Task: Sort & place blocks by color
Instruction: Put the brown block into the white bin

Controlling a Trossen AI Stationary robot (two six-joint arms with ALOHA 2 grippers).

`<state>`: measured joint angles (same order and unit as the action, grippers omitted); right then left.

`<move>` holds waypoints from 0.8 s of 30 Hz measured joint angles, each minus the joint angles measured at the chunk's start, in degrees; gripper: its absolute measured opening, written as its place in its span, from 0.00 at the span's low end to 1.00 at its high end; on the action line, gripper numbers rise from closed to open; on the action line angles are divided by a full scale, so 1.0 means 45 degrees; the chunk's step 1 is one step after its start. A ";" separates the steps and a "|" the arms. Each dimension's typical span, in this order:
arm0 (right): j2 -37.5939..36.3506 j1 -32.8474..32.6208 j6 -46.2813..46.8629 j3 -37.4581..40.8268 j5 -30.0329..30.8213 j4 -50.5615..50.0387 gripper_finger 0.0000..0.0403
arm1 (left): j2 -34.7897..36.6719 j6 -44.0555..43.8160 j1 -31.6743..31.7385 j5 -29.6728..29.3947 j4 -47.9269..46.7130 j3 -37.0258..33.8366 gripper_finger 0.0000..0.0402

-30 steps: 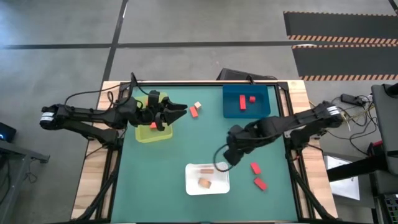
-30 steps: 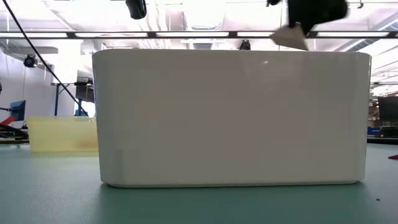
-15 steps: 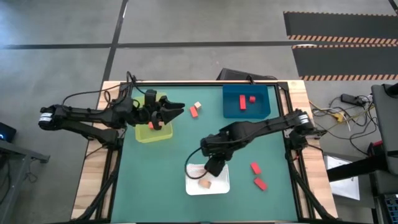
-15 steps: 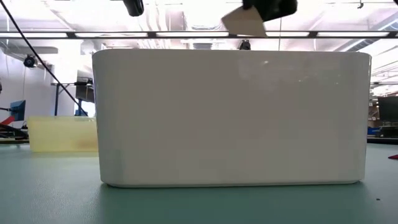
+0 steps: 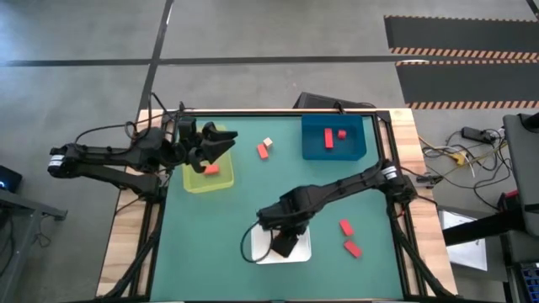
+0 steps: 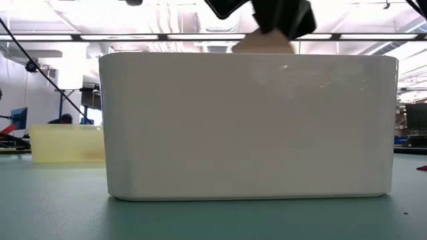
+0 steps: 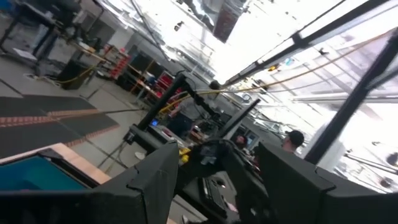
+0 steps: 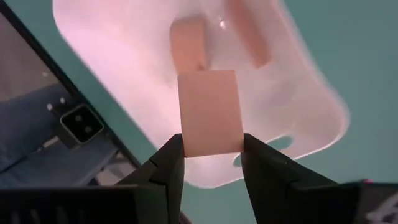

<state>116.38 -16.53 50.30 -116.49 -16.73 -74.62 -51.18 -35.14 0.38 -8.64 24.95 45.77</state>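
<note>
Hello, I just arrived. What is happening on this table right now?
Two robot arms are sorting small blocks by color into trays. The right gripper holds a tan block between its fingers above the white tray, where two tan blocks already lie. The left gripper hangs open over the yellow-green tray, which contains an orange-red block. The blue tray holds two red blocks. A few blocks remain loose on the green mat.
</note>
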 joint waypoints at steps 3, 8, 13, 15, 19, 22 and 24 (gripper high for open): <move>0.0032 -0.0135 0.0430 0.0057 -0.0265 -0.0018 0.30 | -0.0070 -0.0005 0.0004 -0.0156 0.0009 -0.0021 0.51; 0.0023 -0.0241 0.1083 0.0162 -0.0265 -0.0041 0.31 | -0.0217 -0.0005 0.0000 -0.0161 -0.0017 -0.0022 0.51; 0.0023 -0.0259 0.1482 0.0441 -0.0326 -0.0038 0.31 | -0.0165 -0.0005 0.0000 -0.0161 -0.0030 -0.0037 0.51; 0.0023 -0.0237 0.1607 0.0538 -0.0311 -0.0032 0.31 | -0.0139 0.0000 0.0000 -0.0161 -0.0004 -0.0037 0.51; 0.0023 -0.0242 0.1700 0.0573 -0.0298 -0.0017 0.31 | -0.0052 0.0000 0.0000 -0.0156 -0.0001 -0.0037 0.51; 0.0023 -0.0244 0.1700 0.0583 -0.0321 0.0011 0.32 | -0.0032 0.0000 0.0000 -0.0156 -0.0025 -0.0053 0.51; 0.0023 -0.0240 0.1700 0.0583 -0.0321 0.0021 0.34 | -0.0029 0.0000 0.0000 -0.0156 -0.0025 -0.0056 0.51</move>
<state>116.49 -17.61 57.95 -113.86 -18.17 -74.52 -51.31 -35.14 0.38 -9.34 24.84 45.52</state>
